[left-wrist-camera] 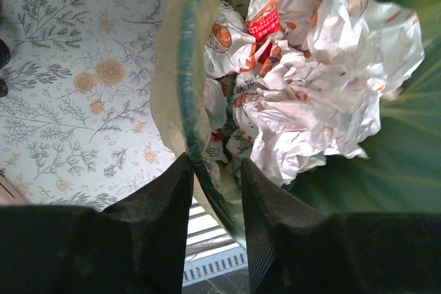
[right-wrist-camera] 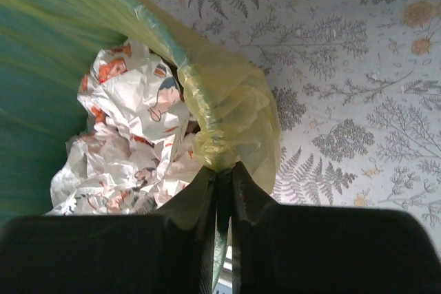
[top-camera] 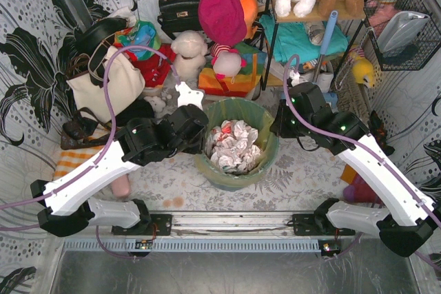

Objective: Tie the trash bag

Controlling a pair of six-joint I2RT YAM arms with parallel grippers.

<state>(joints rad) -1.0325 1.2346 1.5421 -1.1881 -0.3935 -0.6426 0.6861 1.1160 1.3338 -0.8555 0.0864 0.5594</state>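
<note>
Pinched in the closed right gripper (right-wrist-camera: 222, 172) is a fold of the thin translucent yellow-green trash bag (right-wrist-camera: 238, 105) lining the round teal bin (left-wrist-camera: 185, 84), presumably for gathering; the opposite rim is straddled by the parted, empty left gripper (left-wrist-camera: 215, 166).

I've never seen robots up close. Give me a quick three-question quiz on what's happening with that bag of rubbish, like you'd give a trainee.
1. True or false: the right claw is pinching a bunch of the trash bag's plastic.
2. The left claw's fingers are: A shut tight on nothing; B apart, one on each side of the bag's rim; C well away from the bag.
3. Fill in: the bag's mouth is not yet tied, and inside it you see crumpled ____.
Key: 1 true; 2 B; 3 paper.
</note>
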